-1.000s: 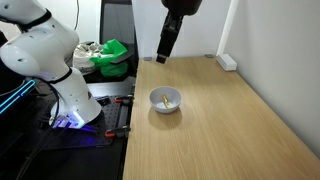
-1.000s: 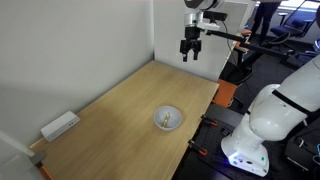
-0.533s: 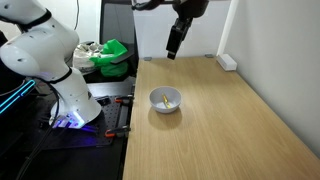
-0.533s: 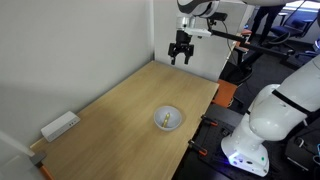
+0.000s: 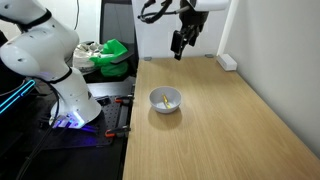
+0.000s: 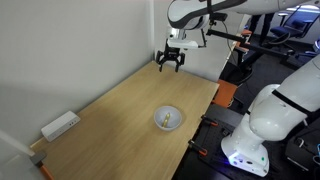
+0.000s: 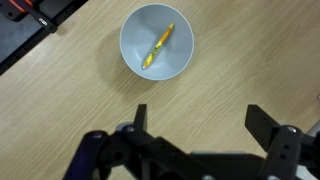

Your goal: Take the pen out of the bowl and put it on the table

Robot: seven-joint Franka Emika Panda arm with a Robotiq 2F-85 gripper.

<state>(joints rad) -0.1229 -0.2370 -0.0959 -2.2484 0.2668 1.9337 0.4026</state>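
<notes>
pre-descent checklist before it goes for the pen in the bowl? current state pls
1. Pen lying in bowl: ok.
2. Claw open: ok, jaws apart in wrist view.
3. Claw empty: ok.
4. Claw centred over bowl: not ok; in both exterior views it hangs high, off toward the table's far edge.
5. Bare table beside bowl for set-down: ok.
6. Pen free of bowl wall: cannot tell.

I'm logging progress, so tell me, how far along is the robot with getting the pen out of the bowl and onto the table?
Done: nothing yet. The pen lies inside the bowl. In hand: the gripper hangs open and empty, well above the table, with the bowl in its wrist view. Left: come down to the bowl, grasp the pen, lift it out and set it on the table.
</notes>
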